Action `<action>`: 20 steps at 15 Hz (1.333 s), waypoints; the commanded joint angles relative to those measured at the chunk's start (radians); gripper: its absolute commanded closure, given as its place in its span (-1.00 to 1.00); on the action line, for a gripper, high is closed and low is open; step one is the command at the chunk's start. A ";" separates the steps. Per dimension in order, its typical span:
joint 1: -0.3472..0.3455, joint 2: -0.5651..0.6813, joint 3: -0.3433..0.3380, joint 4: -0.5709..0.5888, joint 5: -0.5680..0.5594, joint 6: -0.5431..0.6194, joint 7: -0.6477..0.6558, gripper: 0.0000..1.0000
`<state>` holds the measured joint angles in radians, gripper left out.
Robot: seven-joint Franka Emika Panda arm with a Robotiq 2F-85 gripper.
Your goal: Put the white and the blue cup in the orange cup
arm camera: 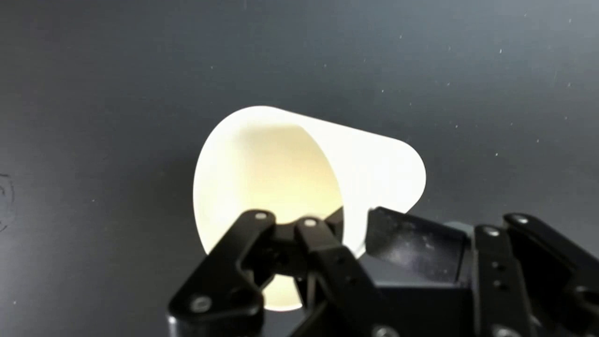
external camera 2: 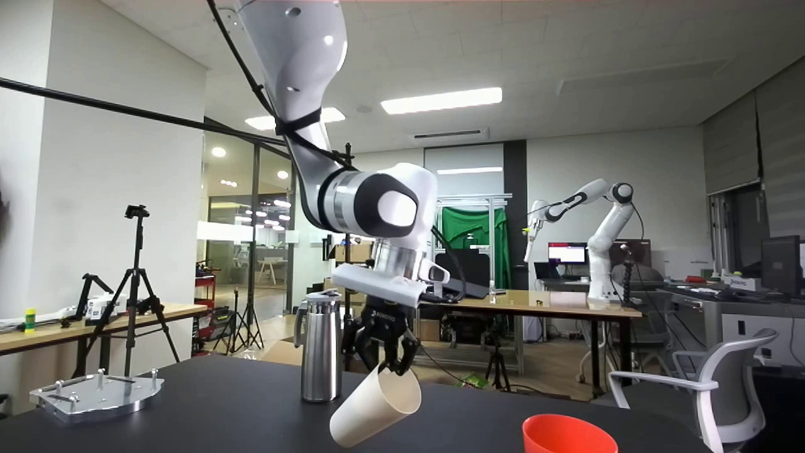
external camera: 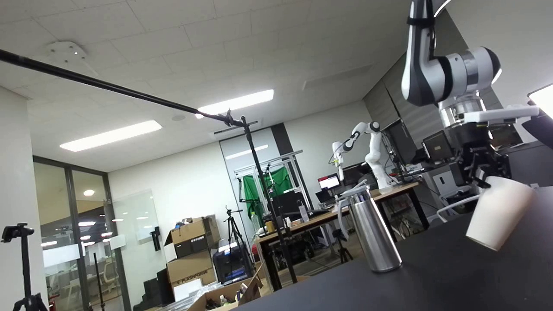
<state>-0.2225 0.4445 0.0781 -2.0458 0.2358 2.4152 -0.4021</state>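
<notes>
White plastic, by my guess, forms the white cup (external camera 2: 361, 412), which is held tilted over the dark table (external camera 2: 220, 402), its mouth turned up and aside; whether its low edge touches the surface I cannot tell. The cup should be light and fairly stiff, unlikely to shatter, but its smooth, tapered wall may slip or swivel under a pinch at one spot. The rim is a sensible hold, since it leaves the narrower base free to enter the orange cup (external camera 2: 569, 434), which shows in an exterior view with its mouth upward, partly cut off at the lower edge; a deeper bite on the wall would probably curb swinging. The blue cup I cannot make out. The gripper (arm camera: 354, 229) holds its jaws narrow on the white cup's wall at the rim; the wrist view shows one finger inside the mouth and the other outside, with the thin wall pinched between them. Given that tilt, the pinch may act like a pivot, so slow motion should suit it best.
</notes>
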 commanded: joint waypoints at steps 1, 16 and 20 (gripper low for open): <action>0.108 -0.121 -0.058 -0.097 -0.192 -0.034 0.080 1.00; 0.546 -0.125 -0.489 -0.298 -1.400 0.360 0.739 1.00; 0.571 -0.129 -0.520 -0.304 -1.629 0.345 0.950 1.00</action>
<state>0.3174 0.3312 -0.4094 -2.3363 -1.2766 2.7664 0.4120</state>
